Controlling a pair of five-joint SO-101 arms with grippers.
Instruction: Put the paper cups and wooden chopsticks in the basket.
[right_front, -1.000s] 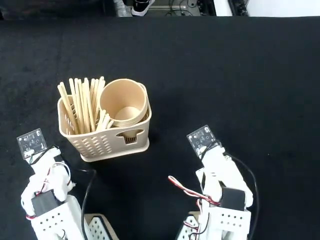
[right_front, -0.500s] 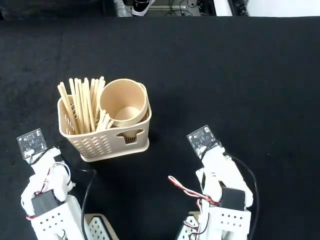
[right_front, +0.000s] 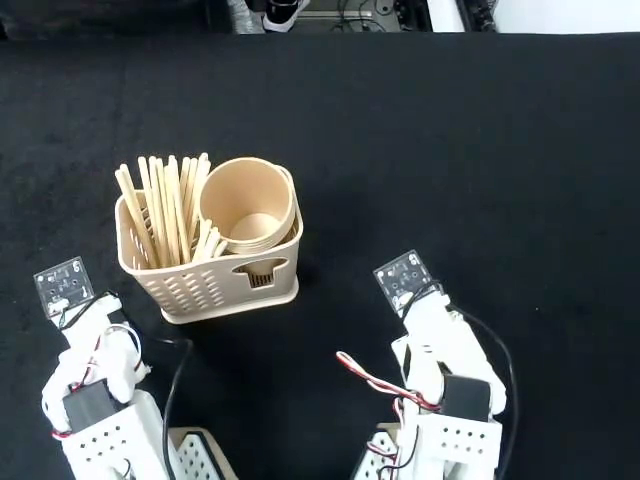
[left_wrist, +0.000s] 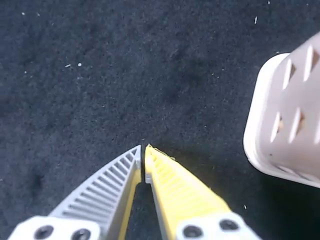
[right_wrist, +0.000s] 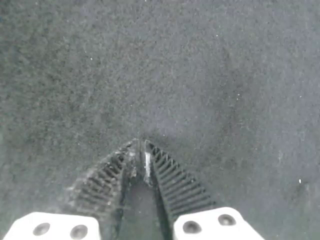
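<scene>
Left wrist view: left gripper (left_wrist: 143, 148) fingers together, empty | right gripper (right_wrist: 140, 144) likewise

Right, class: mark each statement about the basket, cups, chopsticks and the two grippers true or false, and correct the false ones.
1. The cups sit in the basket. True.
2. The chopsticks lie on the table. False: they stand in the basket beside the cups.
3. The left gripper is shut and empty. True.
4. The right gripper holds a cup. False: it is shut on nothing, above the table.
</scene>
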